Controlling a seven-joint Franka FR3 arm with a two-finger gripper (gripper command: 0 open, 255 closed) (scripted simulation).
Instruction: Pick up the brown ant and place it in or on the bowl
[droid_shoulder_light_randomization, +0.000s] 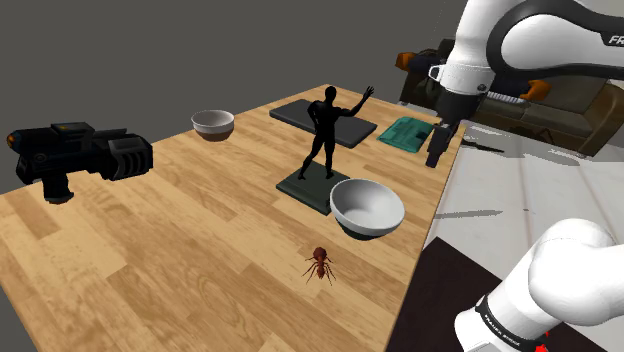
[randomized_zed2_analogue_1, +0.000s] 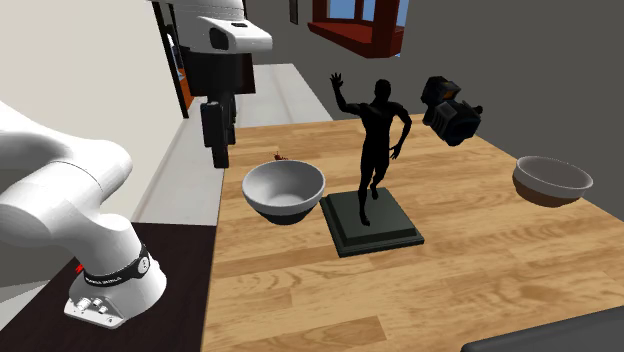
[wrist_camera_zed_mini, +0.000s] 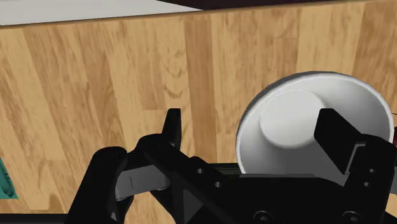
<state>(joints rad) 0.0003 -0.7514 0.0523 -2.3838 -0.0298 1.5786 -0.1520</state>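
A: Which surface carries the objects?
B: A light wooden table (droid_shoulder_light_randomization: 180, 250).
A: What lies on it?
B: Closest to the jaws are a teal item (droid_shoulder_light_randomization: 408, 132) and a white bowl (droid_shoulder_light_randomization: 367, 207), and past that bowl a brown ant (droid_shoulder_light_randomization: 319, 265). Farther off are a black figurine (droid_shoulder_light_randomization: 325, 130) on its dark base (droid_shoulder_light_randomization: 305, 188), a dark slab (droid_shoulder_light_randomization: 295, 113) and a second bowl (droid_shoulder_light_randomization: 213, 123). A black device (droid_shoulder_light_randomization: 75, 155) is farthest.

The brown ant (droid_shoulder_light_randomization: 319, 265) is small and reddish-brown, with thin dark legs spread out. It stands upright on the wooden surface (droid_shoulder_light_randomization: 200, 250), near the bowl (droid_shoulder_light_randomization: 365, 228) but not touching it. In the shoulder view it lies below and left of the bowl. The bowl is round and grey-white, with a flat bottom. It sits upright and empty on the same surface.
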